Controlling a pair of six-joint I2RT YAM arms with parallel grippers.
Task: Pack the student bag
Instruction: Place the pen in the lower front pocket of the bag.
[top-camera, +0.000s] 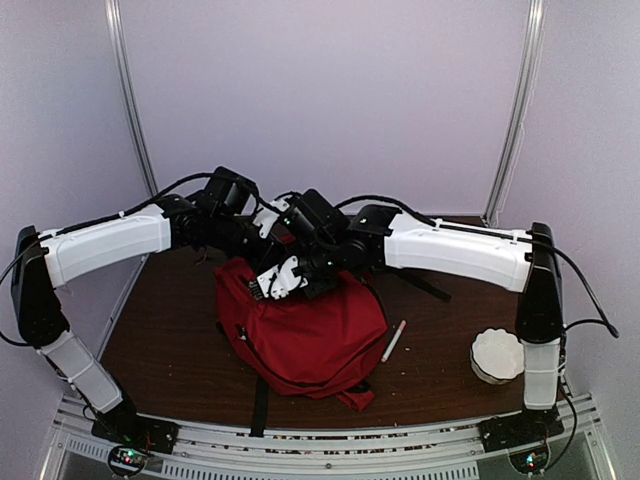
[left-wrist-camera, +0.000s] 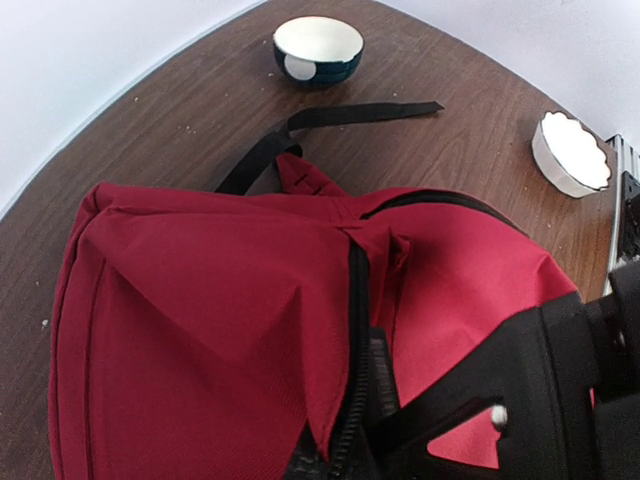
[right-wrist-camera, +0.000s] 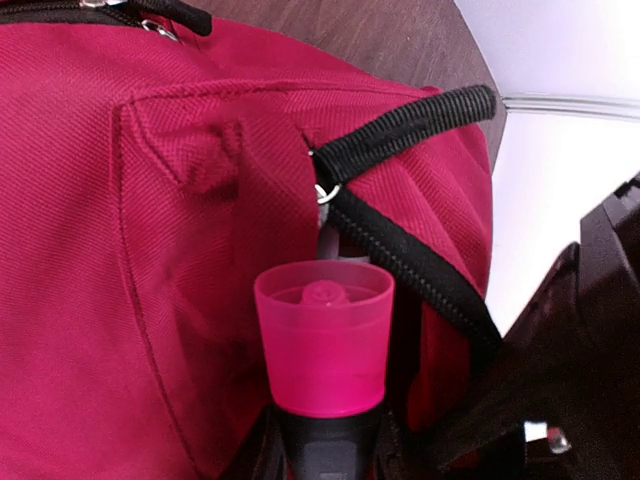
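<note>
Right wrist view: translucent pink cap (right-wrist-camera: 322, 345) fills the near foreground, on top of a dark body. This is a pink-capped container (right-wrist-camera: 325, 430), clamped in the right gripper (right-wrist-camera: 325, 455). The jaws are part-way closed around it and mostly hidden below the frame edge. The cap points at the gap beside the black zip (right-wrist-camera: 400, 250) and sits just under a small metal zip ring (right-wrist-camera: 326, 192).

Student bag (top-camera: 310, 330): red, slumped on the middle of the brown table (top-camera: 170, 340), between the two arms. Its top edge is lifted toward the grippers. A black strap (left-wrist-camera: 340, 118) trails off its far side, flat on the wood.

Left gripper (left-wrist-camera: 345, 455): jaws fully together. The red fabric beside the zip is drawn into a peak right where they meet, so it looks pinched there, though the contact itself sits at the frame edge.

White pen (top-camera: 393, 341): on the table just right of the bag, lying at an angle.

White scalloped bowl (top-camera: 497, 354): further right, near the right arm's base.

Dark blue bowl (left-wrist-camera: 318, 48): white inside, beyond the bag and well apart from it.
</note>
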